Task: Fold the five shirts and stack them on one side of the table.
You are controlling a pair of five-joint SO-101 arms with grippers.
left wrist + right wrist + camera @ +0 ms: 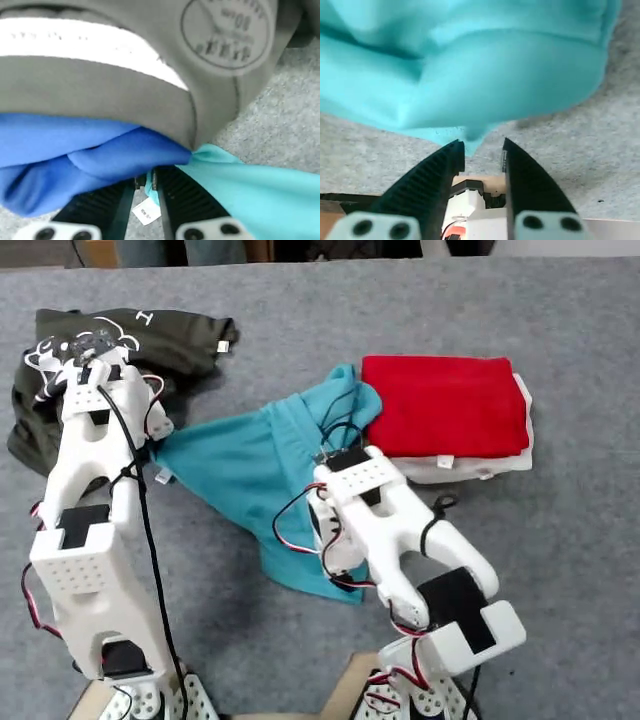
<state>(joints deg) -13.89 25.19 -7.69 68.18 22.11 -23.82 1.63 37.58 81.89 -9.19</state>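
The spread shirt (240,465) lies mid-worktop (570,570). The crumpled shirt (170,340) sits at the far left, just behind the spread shirt's left corner, where the left end effector (143,186) is. Just right of the spread shirt, the upper folded shirt (445,405) lies on the lower folded shirt (475,470). The right end effector (484,150) is at the spread shirt's right edge.

Soft matt cloth shirt (240,468), rough felt table (565,570)

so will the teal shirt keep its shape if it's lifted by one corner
Probably not: the teal shirt lies in soft folds, so it should sag and drape. It looks thin, likely light. The left claw pinches just a corner, so the rest would probably drag on the table.
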